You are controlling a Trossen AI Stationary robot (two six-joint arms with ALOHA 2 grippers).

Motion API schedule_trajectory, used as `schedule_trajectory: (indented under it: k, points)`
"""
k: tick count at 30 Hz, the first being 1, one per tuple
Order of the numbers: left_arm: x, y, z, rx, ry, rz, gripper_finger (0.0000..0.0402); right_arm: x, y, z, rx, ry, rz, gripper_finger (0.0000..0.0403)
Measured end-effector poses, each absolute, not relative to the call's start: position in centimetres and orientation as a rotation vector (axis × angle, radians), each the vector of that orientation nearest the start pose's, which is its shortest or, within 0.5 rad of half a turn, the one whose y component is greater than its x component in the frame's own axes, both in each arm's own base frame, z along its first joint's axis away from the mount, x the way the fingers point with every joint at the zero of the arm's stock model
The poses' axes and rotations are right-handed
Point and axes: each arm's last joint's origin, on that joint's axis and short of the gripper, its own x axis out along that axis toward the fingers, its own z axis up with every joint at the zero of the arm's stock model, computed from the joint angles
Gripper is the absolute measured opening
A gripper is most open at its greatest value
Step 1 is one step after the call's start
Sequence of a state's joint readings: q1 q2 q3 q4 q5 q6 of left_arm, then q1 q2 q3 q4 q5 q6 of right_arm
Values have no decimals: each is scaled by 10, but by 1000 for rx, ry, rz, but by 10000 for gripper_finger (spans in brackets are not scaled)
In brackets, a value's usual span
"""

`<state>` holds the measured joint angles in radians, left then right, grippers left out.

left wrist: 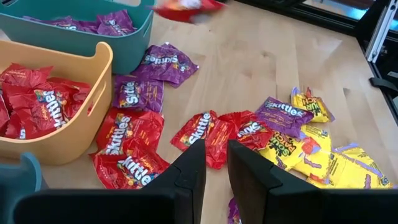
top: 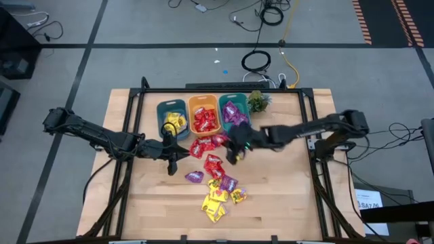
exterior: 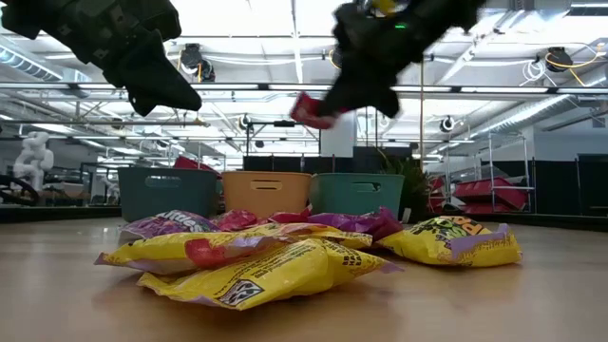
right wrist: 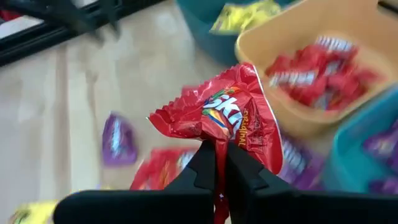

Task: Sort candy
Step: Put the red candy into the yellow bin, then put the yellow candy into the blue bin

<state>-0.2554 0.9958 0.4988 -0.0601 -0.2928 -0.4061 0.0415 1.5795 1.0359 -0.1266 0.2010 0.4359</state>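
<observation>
Currently the right tool (right wrist: 216, 163) is clamped tight on a red candy packet (right wrist: 224, 118), held in the air above the desk (top: 285, 203) just in front of the bins. Left tool (left wrist: 216, 163) hovers high near the loose pile with a narrow gap between its fingers — nothing in it. Three bins sit in a row at the desk's far edge: teal bin (top: 161, 108) with yellow candy, orange bin (top: 203, 103) with red, second teal bin (top: 234, 99) with purple. Loose candy (top: 215, 193) — red, purple, yellow — lies mid-desk toward the near edge. Small plant (top: 258, 102) sits beside the bins.
</observation>
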Motion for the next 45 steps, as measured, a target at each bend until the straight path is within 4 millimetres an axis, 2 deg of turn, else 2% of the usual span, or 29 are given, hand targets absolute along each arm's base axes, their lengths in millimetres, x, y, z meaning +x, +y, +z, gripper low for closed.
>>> schedule_trajectory:
  k: [5, 10, 15, 18, 26, 31, 35, 41, 45]
  points:
    - [197, -43, 210, -245, 519, 144, 75, 380, -39, 251, 279, 665, -367, 1]
    - [197, -43, 210, -246, 519, 144, 75, 417, -83, 244, 252, 686, -438, 19]
    - [197, -43, 210, -246, 520, 144, 75, 434, -109, 226, 307, 701, -509, 58]
    - [197, -43, 210, -246, 520, 144, 75, 436, -115, 217, 307, 723, -518, 92]
    - [197, -43, 210, -246, 520, 144, 75, 435, -114, 220, 279, 729, -506, 192]
    - [197, -43, 210, -246, 520, 145, 75, 434, -113, 221, 276, 736, -505, 235]
    - [197, -43, 210, -246, 520, 144, 75, 433, -113, 220, 275, 747, -507, 250]
    - [197, -43, 210, -246, 520, 144, 75, 432, -113, 219, 275, 766, -508, 253]
    - [197, -43, 210, -246, 520, 144, 75, 423, -106, 226, 264, 824, -506, 253]
